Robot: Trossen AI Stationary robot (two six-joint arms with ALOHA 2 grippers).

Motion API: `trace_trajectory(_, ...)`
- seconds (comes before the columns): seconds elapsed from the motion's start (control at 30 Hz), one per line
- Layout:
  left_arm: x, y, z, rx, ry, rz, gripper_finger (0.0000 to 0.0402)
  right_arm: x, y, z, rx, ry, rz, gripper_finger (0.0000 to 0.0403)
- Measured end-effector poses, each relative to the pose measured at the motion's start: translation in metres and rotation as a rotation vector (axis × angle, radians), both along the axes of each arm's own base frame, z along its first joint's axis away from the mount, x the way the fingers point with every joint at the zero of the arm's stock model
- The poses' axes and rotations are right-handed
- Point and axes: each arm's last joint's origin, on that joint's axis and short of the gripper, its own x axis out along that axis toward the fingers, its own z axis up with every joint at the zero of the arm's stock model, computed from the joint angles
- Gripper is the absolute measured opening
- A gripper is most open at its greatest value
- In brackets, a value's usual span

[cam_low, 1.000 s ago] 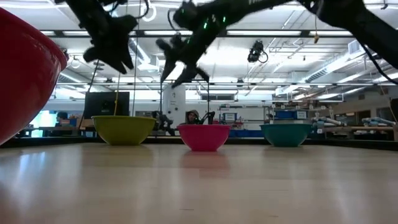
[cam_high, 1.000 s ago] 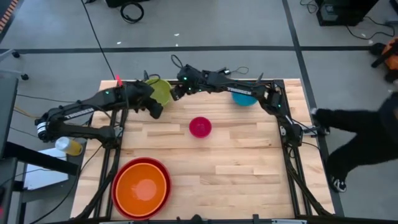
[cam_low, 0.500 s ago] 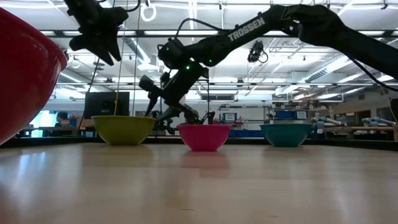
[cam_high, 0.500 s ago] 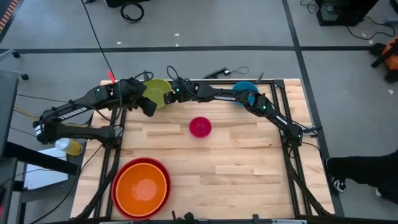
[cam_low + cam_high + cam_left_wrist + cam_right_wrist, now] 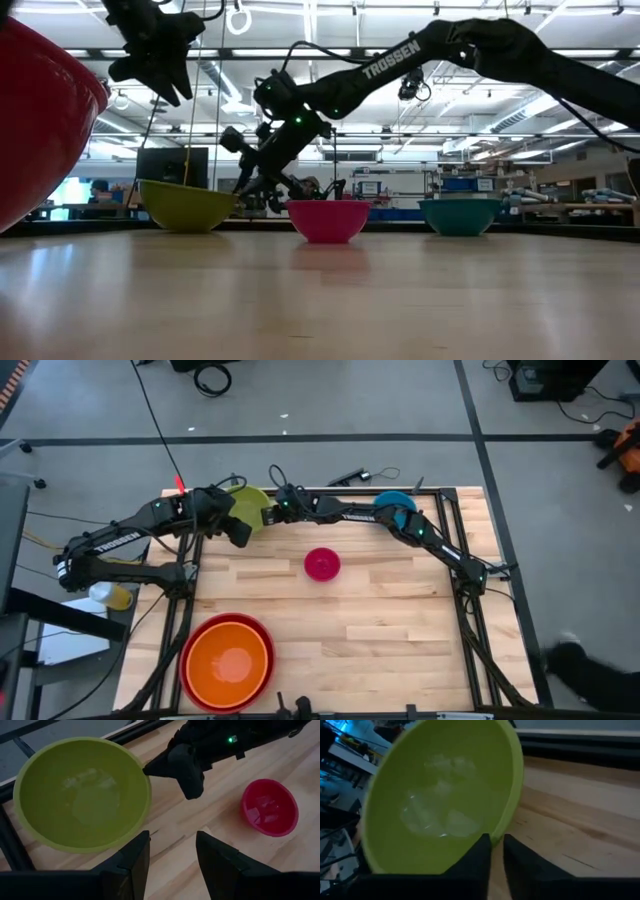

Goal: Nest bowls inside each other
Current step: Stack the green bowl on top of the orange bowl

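The lime green bowl (image 5: pixel 250 503) sits at the table's far left and looks slightly tilted in the low view (image 5: pixel 187 205). My right gripper (image 5: pixel 497 842) reaches across from the right and is shut on its rim. My left gripper (image 5: pixel 172 840) hangs open above the table just near-left of that bowl, touching nothing. The small magenta bowl (image 5: pixel 322 564) stands mid-table. The blue bowl (image 5: pixel 393 510) stands at the far right, partly under my right arm. The orange bowl (image 5: pixel 228 660) rests inside the red bowl (image 5: pixel 192 642) at the near left. My right gripper pinches the lime green bowl's rim (image 5: pixel 499 834) on the side that faces the table's right, one finger inside the bowl and one outside. The fingers slant down from the right. The bowl's underside stays on the table, and the bowl tilts a little.
Bare wooden table lies between the magenta bowl and the red and orange pair, and along the right half (image 5: pixel 400 620). My right arm (image 5: pixel 350 512) spans the far edge. A black frame (image 5: pixel 470 590) borders the table.
My right gripper has come down and toward the table's left onto the lime green bowl's rim, rolled, and shut on it. The bowl has shifted slightly and now tilts. My left gripper has drawn up and back a little and stays open.
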Motion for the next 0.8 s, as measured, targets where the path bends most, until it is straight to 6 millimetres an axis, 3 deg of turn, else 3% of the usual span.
trace_trajectory(0.1, 0.0, 0.0, 0.0, 0.0, 0.0, 0.0, 0.0162, -0.003, -0.001, -0.003, 0.023, 0.034, -0.006, 0.001)
trace_trajectory(0.27, -0.001, -0.001, -0.001, -0.013, 0.004, 0.0, 0.0162, -0.009, -0.001, -0.001, 0.071, 0.101, 0.017, 0.0006)
trace_trajectory(0.43, -0.001, -0.002, -0.001, -0.04, 0.001, -0.012, 0.0162, -0.019, 0.009, 0.02, 0.137, 0.174, 0.051, 0.001)
trace_trajectory(0.6, -0.001, -0.001, -0.001, -0.035, 0.003, -0.008, 0.0162, -0.017, 0.019, 0.037, 0.093, 0.142, 0.04, 0.0036)
trace_trajectory(0.8, -0.002, 0.0, -0.001, -0.005, 0.018, 0.012, 0.0162, -0.006, 0.016, 0.046, 0.088, -0.04, -0.04, 0.0103)
